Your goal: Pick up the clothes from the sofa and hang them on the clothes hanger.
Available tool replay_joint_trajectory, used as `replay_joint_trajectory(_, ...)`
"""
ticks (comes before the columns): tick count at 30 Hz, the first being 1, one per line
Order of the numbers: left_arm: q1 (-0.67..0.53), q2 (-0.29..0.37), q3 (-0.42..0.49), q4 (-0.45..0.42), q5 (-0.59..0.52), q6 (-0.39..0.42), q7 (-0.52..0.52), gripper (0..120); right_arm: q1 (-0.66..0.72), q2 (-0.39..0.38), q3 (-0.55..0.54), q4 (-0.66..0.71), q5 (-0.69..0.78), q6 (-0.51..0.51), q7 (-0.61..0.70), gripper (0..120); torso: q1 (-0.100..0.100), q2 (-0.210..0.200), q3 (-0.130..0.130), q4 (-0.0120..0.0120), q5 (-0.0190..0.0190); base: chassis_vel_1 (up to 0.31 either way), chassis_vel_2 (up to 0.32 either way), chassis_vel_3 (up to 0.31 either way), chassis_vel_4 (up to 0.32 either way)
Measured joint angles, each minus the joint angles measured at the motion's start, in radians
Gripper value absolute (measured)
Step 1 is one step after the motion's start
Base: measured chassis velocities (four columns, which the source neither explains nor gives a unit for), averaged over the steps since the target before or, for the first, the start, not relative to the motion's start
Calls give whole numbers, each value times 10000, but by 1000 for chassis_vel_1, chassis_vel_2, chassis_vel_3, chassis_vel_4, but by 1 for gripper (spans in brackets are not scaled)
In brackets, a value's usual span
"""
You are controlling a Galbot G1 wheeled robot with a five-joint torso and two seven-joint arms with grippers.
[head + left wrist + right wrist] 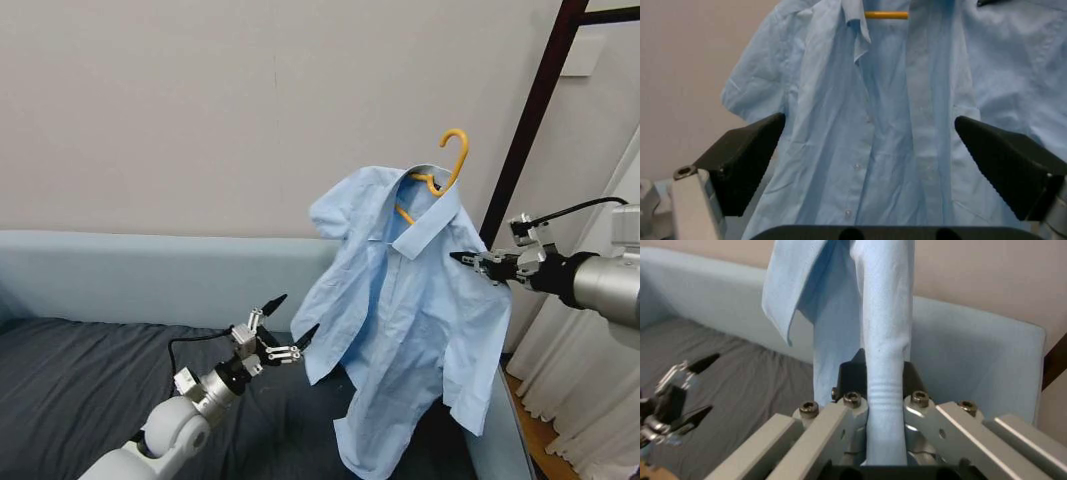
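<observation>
Head view: one light-blue shirt (400,320) on one yellow hanger (456,150), held up above the right end of the sofa (120,280) and clear of the seat. The hanger's hook stands above the collar, apart from the dark slanted pole (530,110).

Right gripper (465,258) comes in from the right, tip at the shirt's shoulder edge just under the collar. From here I can't read its grip. The right wrist view settles it: jaws closed tight on a thick fold of blue cloth running straight up from them.

Left gripper (295,313) hovers low over the dark seat, just beside the shirt's lower edge, jaws spread wide and holding nothing. Its wrist view adds the button placket between the two black fingers (747,160), and the hanger's bar across the open neck.

Count — one shirt, one hanger, two grippers, one sofa.
</observation>
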Motion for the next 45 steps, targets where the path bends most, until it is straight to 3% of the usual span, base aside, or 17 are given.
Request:
replay_joint_trajectory(11,-1669,-1282,1036,1243,-1747,370,1896,100,-7,-651,-91,772,401,-259,162,1,1,-1,1,1,1,0,0,0,0)
replay_joint_trajectory(22,-3540,-2302,1982,2933,-2076,628,3420,97,-64,-486,-559,1009,85,-211,61,1,2,-1,2,0,0,0,0,0,0)
replay_joint_trajectory(25,-3740,-2421,2035,3281,-2094,661,3809,88,-66,-430,-668,985,-71,-163,-23,1,2,-1,1,2,0,0,0,0,0)
replay_joint_trajectory(29,-3788,-2458,2023,3524,-2118,662,3970,68,-65,-379,-703,871,-227,-104,-146,1,2,-1,1,3,-1,0,0,0,0)
replay_joint_trajectory(35,-3833,-2433,2005,3581,-2130,655,4144,53,-52,-366,-694,827,-240,-86,-226,1,2,0,2,2,-1,0,0,0,0)
replay_joint_trajectory(37,-3853,-2418,2006,3581,-2138,652,4278,41,-44,-366,-657,815,-243,-72,-274,1,2,0,2,3,-2,0,0,0,0)
replay_joint_trajectory(45,-3764,-2382,1888,3501,-2172,668,4500,12,-51,-366,-547,763,-309,-45,-323,1,2,0,1,2,-3,0,0,0,0)
